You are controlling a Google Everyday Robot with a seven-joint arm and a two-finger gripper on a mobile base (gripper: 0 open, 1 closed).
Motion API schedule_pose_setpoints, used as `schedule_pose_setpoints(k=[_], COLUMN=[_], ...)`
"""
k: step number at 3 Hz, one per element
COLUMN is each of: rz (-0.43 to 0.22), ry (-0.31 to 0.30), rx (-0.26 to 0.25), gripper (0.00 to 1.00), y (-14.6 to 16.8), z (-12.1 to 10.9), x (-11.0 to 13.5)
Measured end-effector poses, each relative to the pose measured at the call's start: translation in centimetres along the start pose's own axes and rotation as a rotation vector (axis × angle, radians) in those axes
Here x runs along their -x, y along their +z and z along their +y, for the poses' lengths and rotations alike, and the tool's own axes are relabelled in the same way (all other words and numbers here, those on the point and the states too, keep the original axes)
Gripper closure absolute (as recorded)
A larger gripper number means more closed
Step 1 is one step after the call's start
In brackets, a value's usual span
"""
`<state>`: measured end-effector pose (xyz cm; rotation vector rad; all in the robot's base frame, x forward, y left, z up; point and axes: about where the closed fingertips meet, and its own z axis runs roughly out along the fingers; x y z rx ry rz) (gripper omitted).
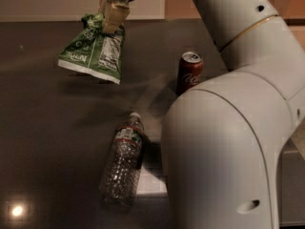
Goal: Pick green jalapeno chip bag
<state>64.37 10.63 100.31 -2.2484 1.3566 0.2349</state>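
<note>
The green jalapeno chip bag [94, 53] hangs in the air above the dark table [43, 128], its white nutrition panel facing me and its white edge at the bottom. My gripper [111, 16] is at the top of the view, shut on the bag's crinkled top corner, holding it lifted off the surface. The white arm fills the right side of the view and hides part of the table.
A clear plastic water bottle [123, 161] lies on its side in front of the bag. A red soda can [189, 72] stands upright to the right, close to the arm. A patch of light lies on the table by the bottle's right side.
</note>
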Motion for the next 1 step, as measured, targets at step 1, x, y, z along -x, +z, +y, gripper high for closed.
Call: schedule_pose_setpoints(k=[1], rz=[-0.008], ry=[0.000], rx=[-0.024], gripper=[1.00], y=[0.33], z=[-0.76], x=[0.21])
